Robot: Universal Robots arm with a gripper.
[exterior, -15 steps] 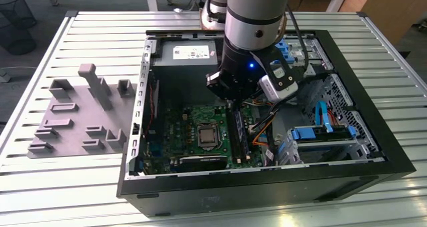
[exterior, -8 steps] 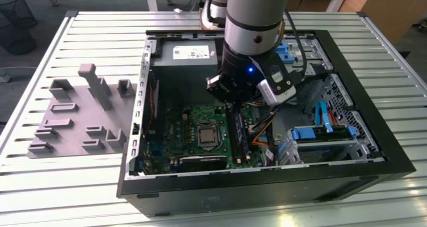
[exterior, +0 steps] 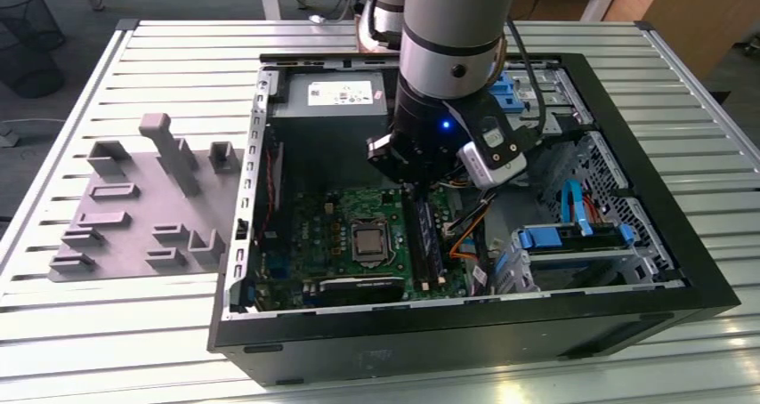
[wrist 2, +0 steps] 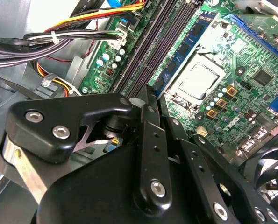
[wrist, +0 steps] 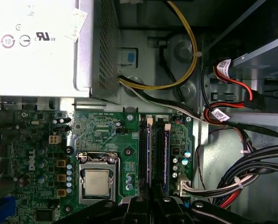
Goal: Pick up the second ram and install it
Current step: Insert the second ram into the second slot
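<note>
The gripper (exterior: 414,189) hangs inside the open case (exterior: 700,279), right over the memory slots (wrist: 153,154) beside the CPU socket (wrist: 96,179). In the second wrist view its matte black fingers (wrist 2: 148,121) look pressed close together, tips down at the slot rows; whether they pinch anything there I cannot tell. The first wrist view looks straight down: two long sticks stand in the slots next to the socket, and the one further from the socket appears to be the second ram (wrist: 166,151), a thin dark strip sitting in its slot just beyond the fingertips. The same view shows the perforated metal power supply (wrist: 40,46) beyond the board. The exterior view adds the grey fixture plate (exterior: 137,208) outside the case.
</note>
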